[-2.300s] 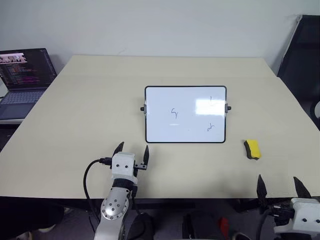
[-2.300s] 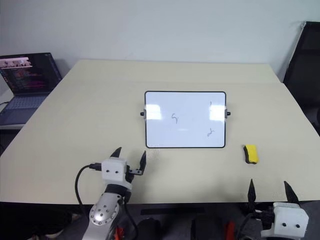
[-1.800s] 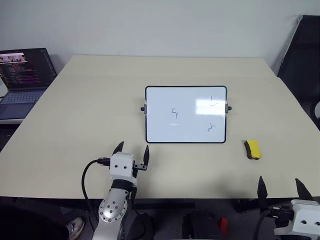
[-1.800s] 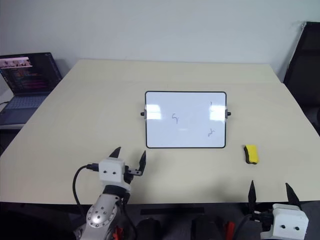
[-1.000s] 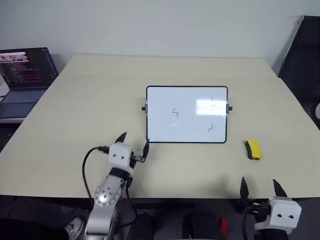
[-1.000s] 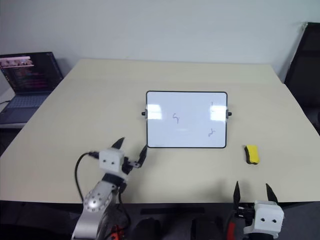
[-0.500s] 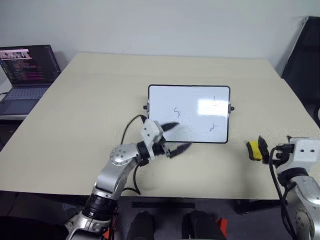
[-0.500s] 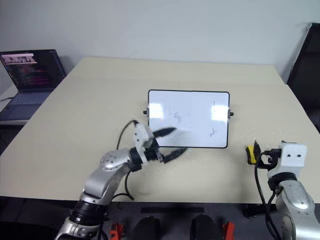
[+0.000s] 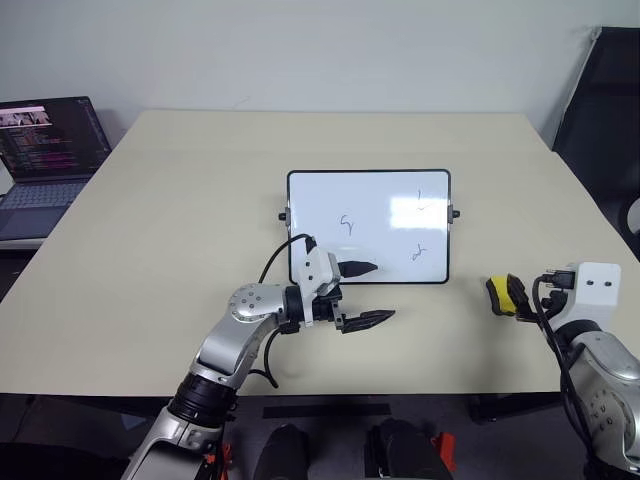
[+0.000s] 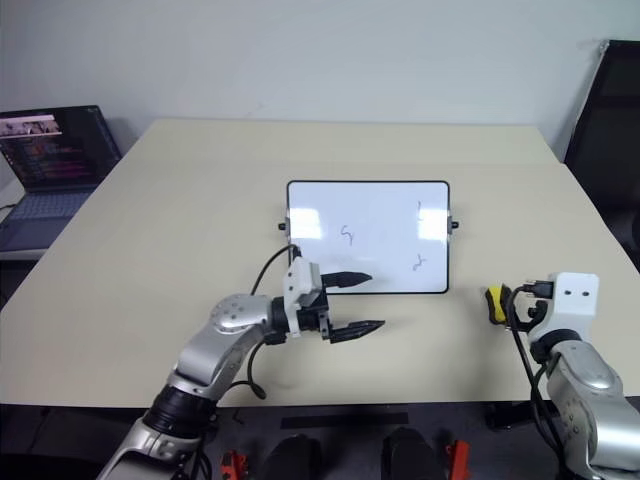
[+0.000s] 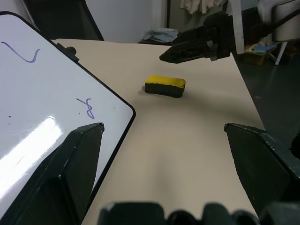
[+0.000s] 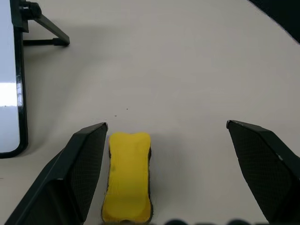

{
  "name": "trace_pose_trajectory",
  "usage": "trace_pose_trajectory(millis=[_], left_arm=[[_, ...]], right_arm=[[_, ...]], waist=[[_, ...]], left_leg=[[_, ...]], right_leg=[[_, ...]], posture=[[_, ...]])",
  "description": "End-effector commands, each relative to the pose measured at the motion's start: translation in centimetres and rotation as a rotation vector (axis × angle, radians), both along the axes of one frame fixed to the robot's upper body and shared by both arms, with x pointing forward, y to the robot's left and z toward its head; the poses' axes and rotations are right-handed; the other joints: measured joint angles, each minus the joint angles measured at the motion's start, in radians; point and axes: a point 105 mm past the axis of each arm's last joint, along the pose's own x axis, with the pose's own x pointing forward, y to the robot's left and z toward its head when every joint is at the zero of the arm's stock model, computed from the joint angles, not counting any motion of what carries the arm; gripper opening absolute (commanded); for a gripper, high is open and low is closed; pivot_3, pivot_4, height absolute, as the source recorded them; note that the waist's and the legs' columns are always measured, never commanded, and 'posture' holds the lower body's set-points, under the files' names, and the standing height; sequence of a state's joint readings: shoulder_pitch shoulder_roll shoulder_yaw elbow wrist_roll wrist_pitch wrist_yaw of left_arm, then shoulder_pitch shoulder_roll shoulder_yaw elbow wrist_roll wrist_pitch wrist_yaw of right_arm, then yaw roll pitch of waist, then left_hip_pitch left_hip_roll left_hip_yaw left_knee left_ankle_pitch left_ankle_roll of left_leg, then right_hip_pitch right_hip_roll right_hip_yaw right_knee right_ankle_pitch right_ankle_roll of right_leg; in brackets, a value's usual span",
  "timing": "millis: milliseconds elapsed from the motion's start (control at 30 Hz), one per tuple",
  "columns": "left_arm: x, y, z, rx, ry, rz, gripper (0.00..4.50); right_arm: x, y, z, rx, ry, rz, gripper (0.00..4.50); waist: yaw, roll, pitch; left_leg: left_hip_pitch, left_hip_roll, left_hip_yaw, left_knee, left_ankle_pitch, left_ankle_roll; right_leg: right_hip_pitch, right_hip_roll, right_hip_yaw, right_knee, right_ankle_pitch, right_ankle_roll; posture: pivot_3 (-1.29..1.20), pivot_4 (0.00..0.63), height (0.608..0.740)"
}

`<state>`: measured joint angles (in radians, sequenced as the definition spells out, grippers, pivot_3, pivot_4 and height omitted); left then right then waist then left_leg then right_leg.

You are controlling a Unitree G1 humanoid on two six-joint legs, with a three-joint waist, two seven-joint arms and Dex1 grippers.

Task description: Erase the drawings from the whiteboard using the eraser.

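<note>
A rectangular glossy white whiteboard [image 9: 368, 225] with a thin black frame and small black knobs at its short sides stood propped near the middle of a wide beige table [image 9: 180, 220]. Three thin dark marker drawings showed on it: one squiggle [image 9: 348, 223] left of centre, one [image 9: 421, 207] near the upper right corner beside a bright glare patch, and one [image 9: 419, 253] near the lower right corner.

The left gripper [image 9: 366, 294], two black fingers on a white wrist block, pointed sideways toward the robot's right, just in front of the board's lower edge. Its fingers were spread wide and held nothing; one fingertip [image 9: 362, 268] overlapped the board's bottom frame in the head view, while the other [image 9: 378, 318] hung over bare table. Whether either touched anything could not be told.

The small yellow eraser [image 12: 126, 174] with a black felt base lay flat on the table, well to the right of the whiteboard and apart from it. The right gripper [image 12: 168, 178] was at the eraser with its jaws released wide, grasping nothing; in the right wrist view the eraser lay between the two fingers, close beside one finger [image 12: 79, 164] and far from the other.

An open dark laptop [image 9: 45, 150] with a lit screen sat off the table's far left corner
</note>
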<state>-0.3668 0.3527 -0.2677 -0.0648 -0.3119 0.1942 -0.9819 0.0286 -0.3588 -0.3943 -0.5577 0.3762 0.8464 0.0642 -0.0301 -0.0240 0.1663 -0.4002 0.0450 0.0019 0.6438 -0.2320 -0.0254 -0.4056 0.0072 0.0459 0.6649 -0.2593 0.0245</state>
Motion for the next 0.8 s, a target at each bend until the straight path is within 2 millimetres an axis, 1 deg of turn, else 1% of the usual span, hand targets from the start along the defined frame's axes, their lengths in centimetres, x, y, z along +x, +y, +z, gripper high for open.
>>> trace_pose_trajectory(millis=[33,200,400,633,733,800], left_arm=[[0.2,0.2,0.9,0.013,-0.063,-0.019,4.5],[0.4,0.4,0.7,0.028,-0.072,-0.014,4.5],[0.7,0.4,0.4,0.043,-0.084,-0.007,4.5],[1.0,0.6,0.3,0.05,-0.093,0.007,4.5],[0.9,0.5,0.3,0.047,-0.092,0.009,4.5],[0.9,0.5,0.3,0.046,-0.091,0.011,4.5]], right_arm=[[0.4,0.3,1.3,0.045,-0.034,-0.007,4.46],[0.8,0.8,0.9,0.085,-0.001,0.0,4.46],[0.7,1.6,-0.8,0.112,0.077,0.032,4.46],[0.7,1.5,-1.8,0.097,0.111,0.044,4.46],[0.6,1.3,-2.6,0.093,0.131,0.039,4.46],[0.6,1.2,-2.8,0.095,0.132,0.036,4.46]], waist=[[0.0,0.0,0.0],[0.0,0.0,0.0],[0.0,0.0,0.0],[0.0,0.0,0.0],[0.0,0.0,0.0],[0.0,0.0,0.0]], left_leg=[[0.0,0.0,0.0,0.0,0.0,0.0],[0.0,0.0,0.0,-0.001,0.0,0.0],[-0.001,0.0,0.0,-0.001,0.0,0.0],[0.0,0.0,0.0,-0.001,0.0,0.0],[-0.001,0.0,0.0,-0.001,0.0,0.0],[-0.001,0.0,0.0,-0.001,0.0,0.0]], right_leg=[[0.0,0.0,0.0,0.0,0.0,0.0],[0.0,0.001,0.0,-0.001,0.0,0.0],[0.0,0.001,0.0,-0.001,0.0,0.0],[0.0,0.001,0.0,-0.001,0.0,0.0],[0.0,0.001,0.0,-0.001,0.0,0.0],[0.0,0.001,0.0,-0.001,0.0,0.0]], posture=[[0.0,0.15,0.74],[0.0,0.15,0.74],[0.0,0.15,0.74],[0.0,0.15,0.74],[0.0,0.15,0.74],[0.0,0.15,0.74]])
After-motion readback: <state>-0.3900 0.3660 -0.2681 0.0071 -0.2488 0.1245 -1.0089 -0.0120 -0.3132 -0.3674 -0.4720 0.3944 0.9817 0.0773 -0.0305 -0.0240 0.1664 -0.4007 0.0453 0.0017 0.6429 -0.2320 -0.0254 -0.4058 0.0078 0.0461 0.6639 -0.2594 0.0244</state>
